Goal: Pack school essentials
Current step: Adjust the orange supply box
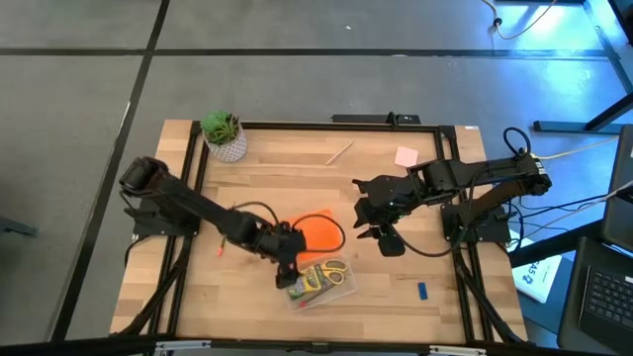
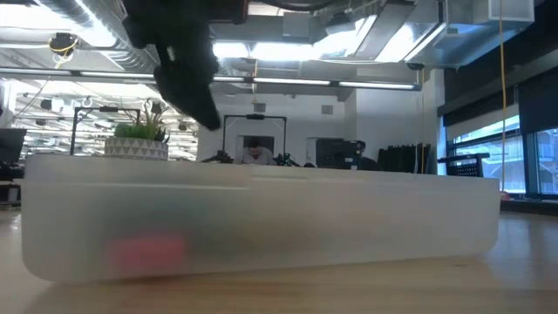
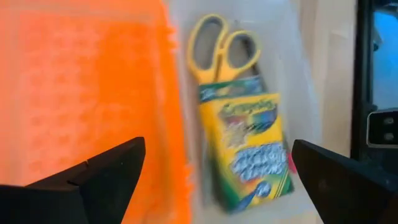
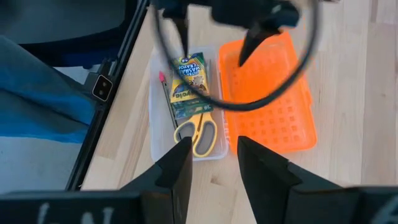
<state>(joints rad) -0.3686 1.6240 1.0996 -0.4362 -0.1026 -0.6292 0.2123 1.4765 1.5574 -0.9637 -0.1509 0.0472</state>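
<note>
School essentials are partly packed. The left gripper [image 1: 288,263] hangs over the clear case [image 1: 348,288] near the front middle of the table, jaws spread wide with nothing between them. In the left wrist view its two dark fingers [image 3: 93,180] stand far apart, and the green-and-yellow crayon box [image 3: 252,149] and the yellow-handled scissors [image 3: 221,46] lie in the case below the gap, touched by neither finger. A red-tipped pencil [image 4: 165,93] lies along the case wall beside the crayon box. The orange perforated lid [image 1: 318,229] is swung open on the far side of the case, just beside the left gripper.

Judging from this, three items are in and the lid is not yet shut.

The right gripper [image 1: 370,223] hovers to the right of the lid, above bare table, jaws set narrow. In the right wrist view nothing shows between its fingers [image 4: 177,174]; the case lies beyond them, apart.

Left to pack, as far as I can tell: the tiny blue eraser [image 1: 421,291] at the near right, the pink note pad [image 1: 406,156] at the far right, and a pale wooden pencil [image 1: 339,153] at the far middle, all well apart from both grippers. A small red thing [image 1: 218,247] lies by the left arm; what it is I cannot tell.
</note>
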